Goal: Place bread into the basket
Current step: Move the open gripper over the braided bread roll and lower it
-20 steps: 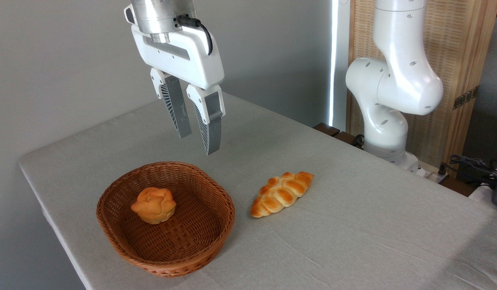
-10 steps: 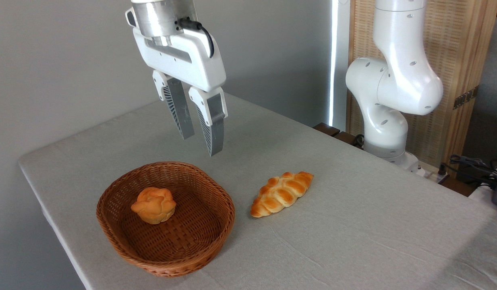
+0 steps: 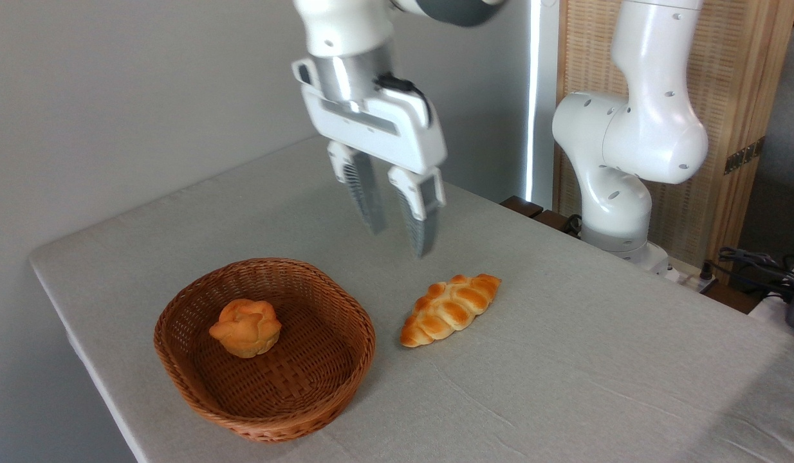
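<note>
The braided golden-brown bread (image 3: pixel 450 308) lies on the grey tablecloth, just right of the basket and not touching it. The reddish-brown wicker basket (image 3: pixel 345 379) sits at the front left of the table. My gripper (image 3: pixel 400 243) hangs in the air above and slightly behind the loaf's left end, well clear of it. Its two fingers point down, stand open with a wide gap, and hold nothing.
A small round knotted bun (image 3: pixel 246 327) rests inside the basket. The arm's white base (image 3: pixel 619 193) stands at the table's far right edge, with cables (image 3: pixel 757 263) beyond it. The table's left edge (image 3: pixel 82 347) runs close to the basket.
My gripper has swung right from above the basket's far rim to above the bread, coming down a little and still open. Bread, bun and basket have not moved.
</note>
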Tool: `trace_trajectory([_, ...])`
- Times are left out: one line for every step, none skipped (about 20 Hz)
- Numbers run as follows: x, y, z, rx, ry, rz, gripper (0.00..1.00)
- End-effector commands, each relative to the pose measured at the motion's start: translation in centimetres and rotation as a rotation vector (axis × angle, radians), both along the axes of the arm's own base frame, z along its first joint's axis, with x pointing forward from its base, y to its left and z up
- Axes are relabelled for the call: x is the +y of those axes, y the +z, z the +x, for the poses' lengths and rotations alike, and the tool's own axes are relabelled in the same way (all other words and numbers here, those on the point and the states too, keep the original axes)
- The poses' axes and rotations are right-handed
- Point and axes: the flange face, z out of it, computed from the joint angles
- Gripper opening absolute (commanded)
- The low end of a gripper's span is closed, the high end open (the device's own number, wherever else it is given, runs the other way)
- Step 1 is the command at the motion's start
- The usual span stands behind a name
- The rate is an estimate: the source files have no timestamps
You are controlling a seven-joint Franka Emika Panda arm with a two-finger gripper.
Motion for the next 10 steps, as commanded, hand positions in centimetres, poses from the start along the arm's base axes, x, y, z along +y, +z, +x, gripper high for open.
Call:
trace_trajectory([0.5,-3.8,-2.9,0.012,-0.02,0.015,1.0])
trace_trajectory([0.5,-4.5,-3.0,0.014,-0.034,0.017,1.0])
trace_trajectory([0.5,-5.5,-3.2,0.017,-0.049,0.016,1.0])
trace_trajectory([0.6,-6.3,-3.3,0.01,-0.055,0.016,1.0])
trace_trajectory([0.6,-7.1,-3.3,0.001,-0.054,0.015,1.0])
trace_trajectory([0.6,-7.8,-3.4,-0.006,-0.055,0.015,1.0])
trace_trajectory([0.6,-8.5,-3.5,-0.006,-0.058,0.015,1.0])
trace_trajectory([0.5,-9.5,-3.8,0.005,-0.062,0.017,1.0])
trace_trajectory([0.6,-10.0,-3.9,0.009,-0.068,0.028,1.0])
trace_trajectory([0.7,-10.4,-4.1,0.014,-0.082,0.052,1.0])
